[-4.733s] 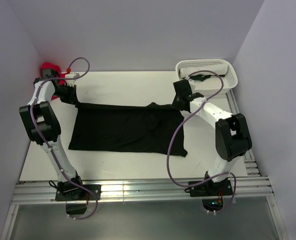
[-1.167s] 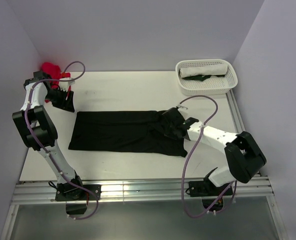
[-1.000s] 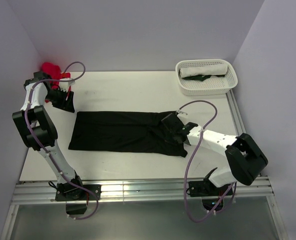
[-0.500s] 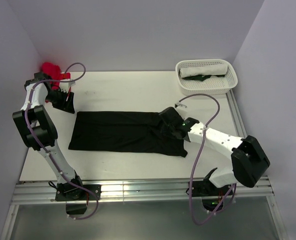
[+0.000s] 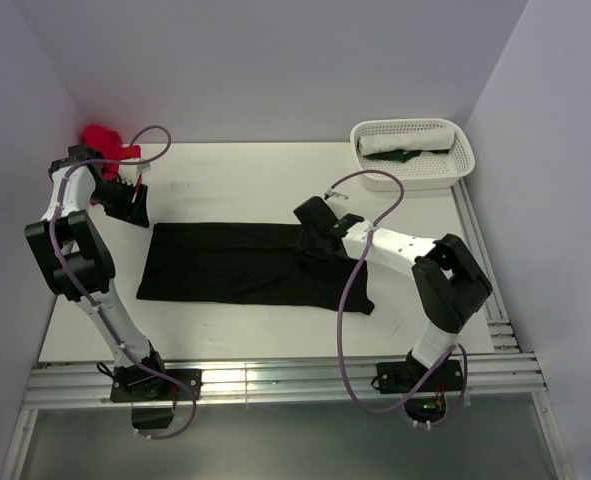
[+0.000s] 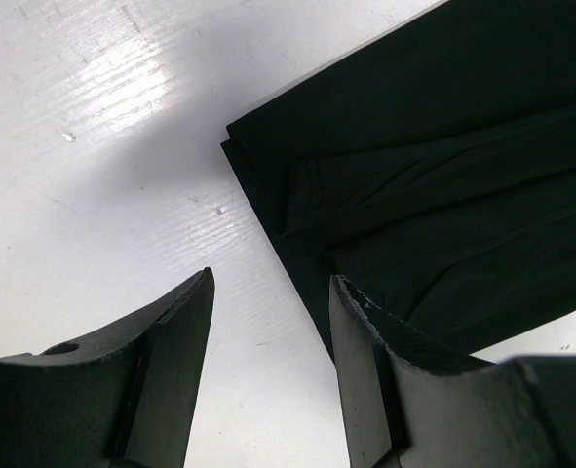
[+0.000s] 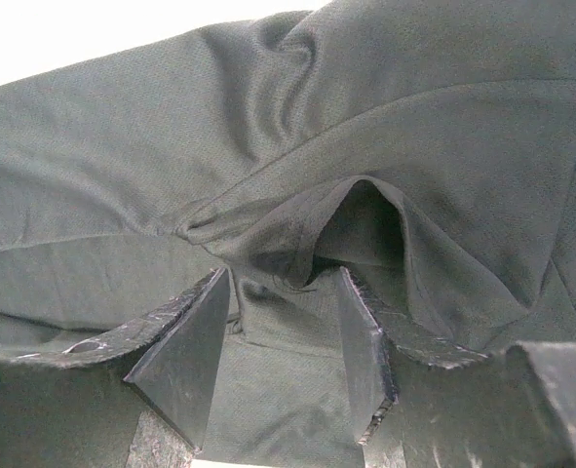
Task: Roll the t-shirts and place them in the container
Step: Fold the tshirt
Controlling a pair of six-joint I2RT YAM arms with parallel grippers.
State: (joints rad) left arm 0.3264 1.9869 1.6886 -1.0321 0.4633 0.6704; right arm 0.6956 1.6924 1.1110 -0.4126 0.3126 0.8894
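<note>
A black t-shirt (image 5: 245, 262), folded into a long band, lies flat across the middle of the table. My left gripper (image 5: 132, 207) hangs open just off the band's far left corner; in the left wrist view that corner (image 6: 268, 146) lies ahead of the empty left gripper (image 6: 270, 283), over bare table. Over the shirt's right part my right gripper (image 5: 311, 226) stands open. In the right wrist view a raised fold of black fabric (image 7: 297, 219) sits just beyond the right gripper (image 7: 284, 278), not pinched. A red t-shirt (image 5: 101, 136) lies bunched in the back left corner.
A white perforated basket (image 5: 457, 165) at the back right holds a rolled white shirt (image 5: 405, 137) and a dark green one (image 5: 403, 156). Walls close in the table on the left, back and right. A metal rail (image 5: 275, 380) runs along the near edge.
My right gripper has opened, let go of the black shirt, and moved toward the near edge and to the left along it. The left arm has moved a little.
</note>
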